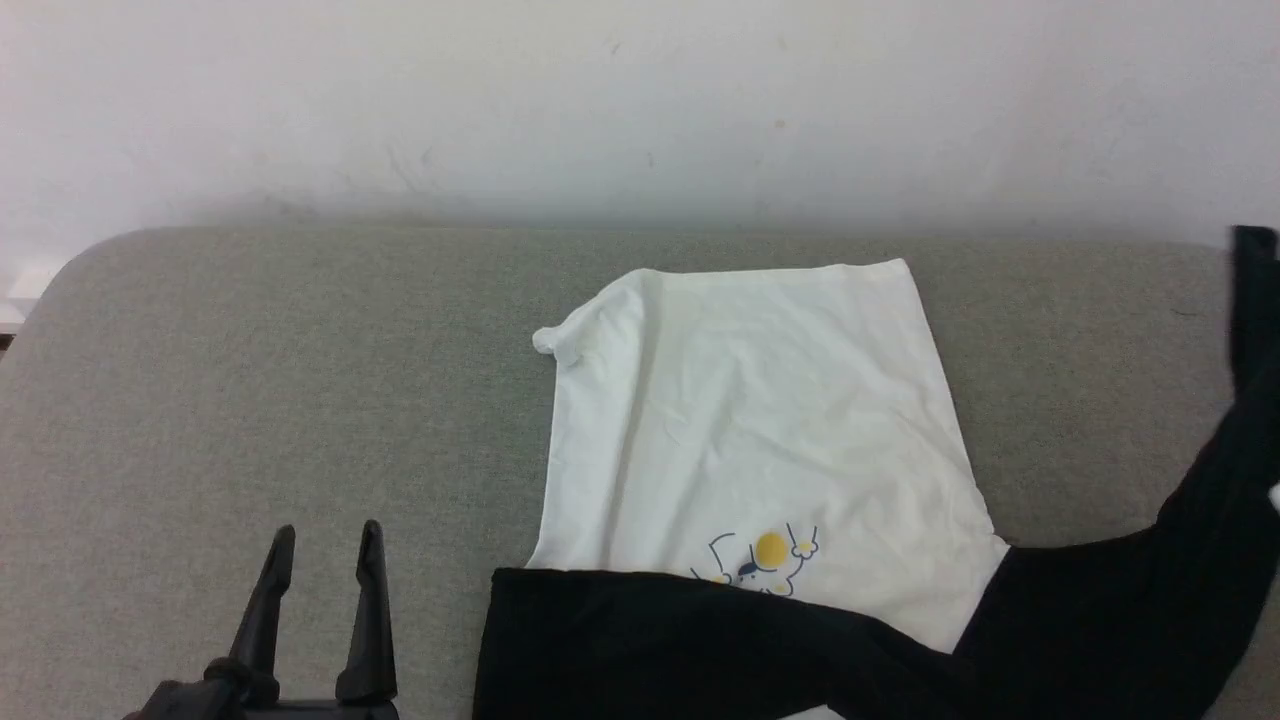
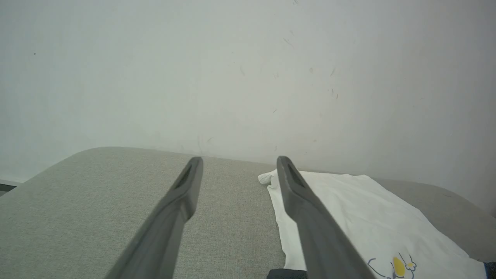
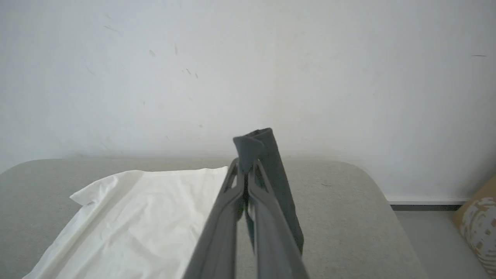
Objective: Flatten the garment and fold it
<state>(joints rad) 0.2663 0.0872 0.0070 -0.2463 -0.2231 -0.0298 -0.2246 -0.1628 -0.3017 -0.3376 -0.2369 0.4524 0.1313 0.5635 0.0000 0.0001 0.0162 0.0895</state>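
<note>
The garment, a white shirt with black sleeves and a small yellow-and-blue print, lies on the grey padded surface. One black sleeve is folded across its near part. The other black sleeve rises to the right edge, lifted off the surface. In the right wrist view my right gripper is shut on that sleeve's cuff, which drapes over the fingertips. My left gripper stands open at the lower left, apart from the garment, with nothing between its fingers.
A white wall runs behind the grey surface. Bare grey padding spreads to the left of the garment. In the right wrist view the surface's rounded right end drops to the floor, where a patterned brown object sits.
</note>
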